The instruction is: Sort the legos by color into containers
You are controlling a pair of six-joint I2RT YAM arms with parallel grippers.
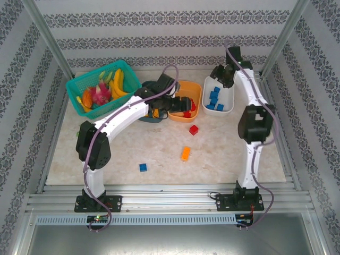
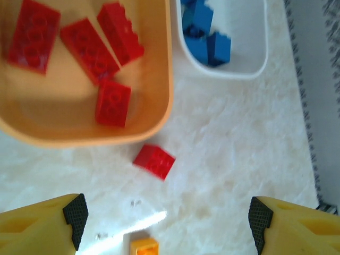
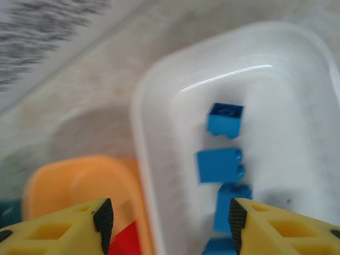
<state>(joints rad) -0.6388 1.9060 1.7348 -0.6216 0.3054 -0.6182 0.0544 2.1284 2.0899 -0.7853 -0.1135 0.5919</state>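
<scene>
Gleaming pale marbled tabletop [image 1: 223, 154] between patterned walls [image 1: 159, 21], three stray legos [image 1: 194, 129]; left fingers [image 2: 71, 215] and right fingers [image 3: 103, 218] wide apart.

We see the right gripper [image 3: 170, 226] over the white tub [image 3: 287, 90], its two yellow fingers [image 3: 53, 231] spread wide apart with nothing between them. Several blue bricks [image 3: 219, 165] lie in a loose row inside this tub. The orange tub [image 3: 79, 180] stands just beside it and holds a red brick [image 3: 126, 241].

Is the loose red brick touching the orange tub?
Apart. Left wrist view shows bare table between the red brick and the orange tub.
</scene>
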